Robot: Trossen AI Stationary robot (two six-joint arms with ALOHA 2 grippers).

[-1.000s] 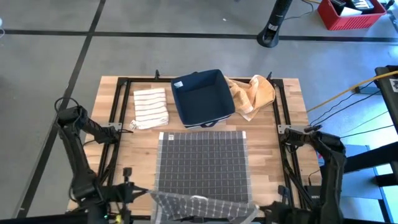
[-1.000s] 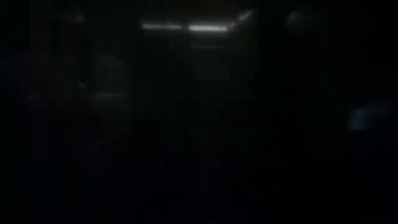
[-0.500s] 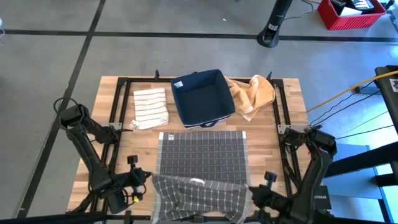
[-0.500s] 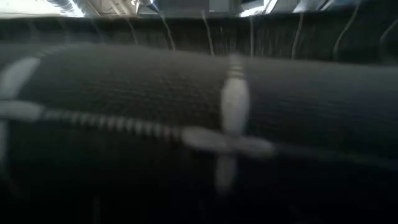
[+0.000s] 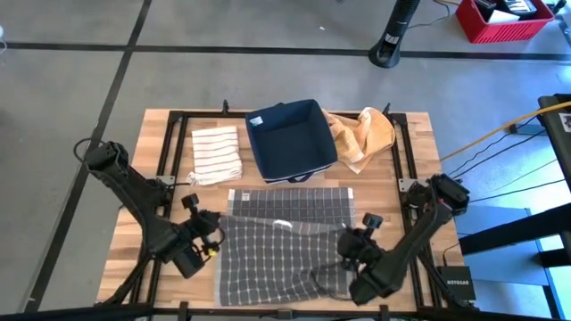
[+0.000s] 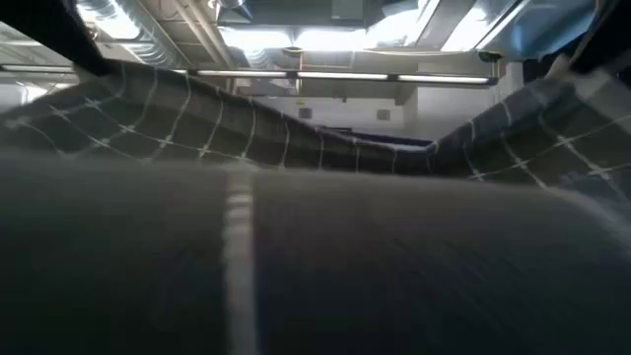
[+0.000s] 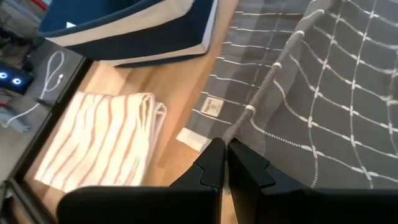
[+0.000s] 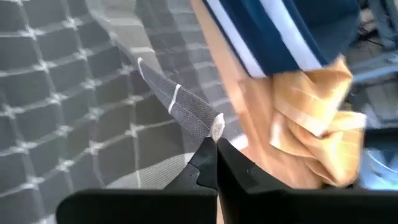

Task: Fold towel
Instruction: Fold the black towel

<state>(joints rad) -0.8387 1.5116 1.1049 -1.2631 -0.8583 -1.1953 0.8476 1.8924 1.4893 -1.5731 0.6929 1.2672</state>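
1. One container stands on the desk (image 5: 412,169): a navy fabric bin (image 5: 290,139) with a pale band along its rim, at the far middle; from above its inside shows only dark floor, with nothing to be made out in it.
2. Three cloths in all; a striped white towel (image 5: 216,153), folded, lies just beside the bin on the left arm's side; an orange cloth (image 5: 362,135), crumpled, lies against the bin's other side; the grey checked towel (image 5: 284,245) spreads over the near middle of the desk (it is the largest of the three).
3. The grey checked towel's far strip lies flat on the wood, just short of the bin; its near part is raised off the desk and drawn over toward that far strip, sagging between the two arms; a small label shows at the flat far edge.
4. Two hands are at work; the left hand (image 7: 222,163) is pinched tight on one raised corner of the grey checked towel, on the side of the striped white towel; the right hand (image 8: 215,163) is pinched tight on the other raised corner, on the side of the orange cloth.
5. In the low view the raised grey cloth fills about the lower two thirds of the frame, with ceiling lights above its sagging edge.
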